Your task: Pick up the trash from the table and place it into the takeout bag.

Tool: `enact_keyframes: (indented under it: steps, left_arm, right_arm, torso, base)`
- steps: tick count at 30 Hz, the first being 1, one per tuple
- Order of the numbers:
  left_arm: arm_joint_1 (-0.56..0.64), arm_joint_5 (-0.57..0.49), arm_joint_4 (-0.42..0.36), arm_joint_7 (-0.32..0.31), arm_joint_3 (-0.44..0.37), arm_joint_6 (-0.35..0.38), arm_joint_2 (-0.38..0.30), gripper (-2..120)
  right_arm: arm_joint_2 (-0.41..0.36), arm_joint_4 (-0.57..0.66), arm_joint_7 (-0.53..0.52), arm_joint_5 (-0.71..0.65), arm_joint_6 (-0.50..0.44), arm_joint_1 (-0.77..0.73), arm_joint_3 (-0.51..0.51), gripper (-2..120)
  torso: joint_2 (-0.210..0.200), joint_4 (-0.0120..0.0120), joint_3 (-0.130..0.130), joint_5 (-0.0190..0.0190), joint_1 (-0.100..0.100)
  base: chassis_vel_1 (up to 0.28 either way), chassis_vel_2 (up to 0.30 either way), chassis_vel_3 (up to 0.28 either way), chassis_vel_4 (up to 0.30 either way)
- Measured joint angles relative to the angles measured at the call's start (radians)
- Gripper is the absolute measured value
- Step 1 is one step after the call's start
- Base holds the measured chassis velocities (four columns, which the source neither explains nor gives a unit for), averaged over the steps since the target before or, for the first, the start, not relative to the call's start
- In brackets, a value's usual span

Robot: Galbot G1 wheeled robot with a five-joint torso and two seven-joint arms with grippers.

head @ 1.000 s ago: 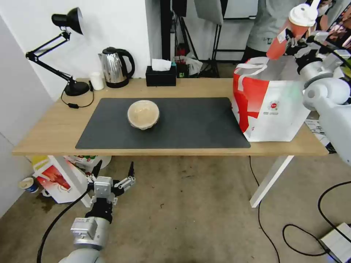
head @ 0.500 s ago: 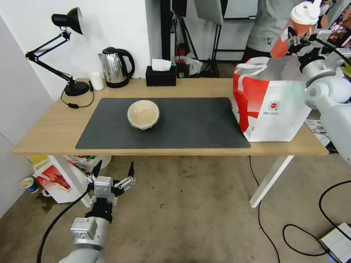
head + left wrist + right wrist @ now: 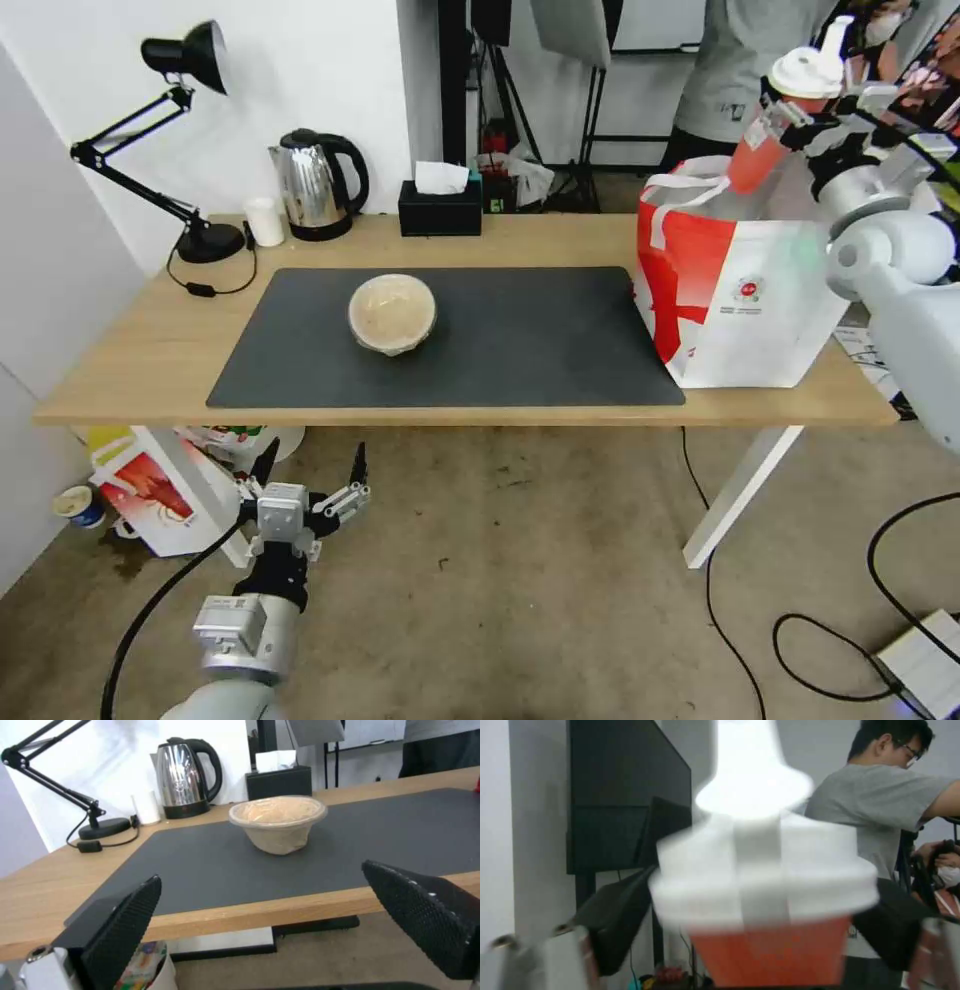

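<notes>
We are releasing the red drink cup [image 3: 775,128] from our right gripper [image 3: 790,105], its fingers opening around the cup just under the white spouted lid, and the cup hangs tilted above the open mouth of the takeout bag [image 3: 740,290], which stands at the right end of the table [image 3: 130,350]. We judge the cup light and thin-walled, likely to dent under a hard squeeze, and possibly still holding liquid, so a grip high on the body seems sensible. The bag's soft walls and white handles could catch the cup's base; the wide opening leaves fair room. 1 beige clear-lidded bowl [image 3: 392,314] sits on the dark mat [image 3: 540,350], well apart from the bag, stiff-rimmed and probably light. Our left gripper [image 3: 305,470] hangs parked below the table's near edge, fingers spread wide.
</notes>
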State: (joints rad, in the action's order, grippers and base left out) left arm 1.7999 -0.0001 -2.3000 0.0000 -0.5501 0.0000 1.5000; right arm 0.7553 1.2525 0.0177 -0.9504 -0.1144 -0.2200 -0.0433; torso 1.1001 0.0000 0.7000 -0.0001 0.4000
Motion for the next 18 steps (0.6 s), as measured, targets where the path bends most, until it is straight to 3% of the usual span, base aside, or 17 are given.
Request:
enact_keyframes:
  steps: [4, 18]
  left_arm:
    - [0.0, 0.0, 0.0, 0.0, 0.0, 0.0, 0.0, 100]
    - [0.0, 0.0, 0.0, 0.0, 0.0, 0.0, 0.0, 100]
  right_arm:
    - [-0.001, 0.01, -0.003, 0.0, 0.003, -0.004, 0.004, 99]
    - [0.008, 0.026, -0.019, 0.023, 0.023, -0.012, 0.009, 100]
  torso:
    - [0.0, 0.0, 0.0, 0.0, 0.0]
    - [0.0, -0.0001, 0.0, 0.0001, 0.0]
  base:
    - [0.0, 0.0, 0.0, 0.0]
    - [0.0, 0.0, 0.0, 0.0]
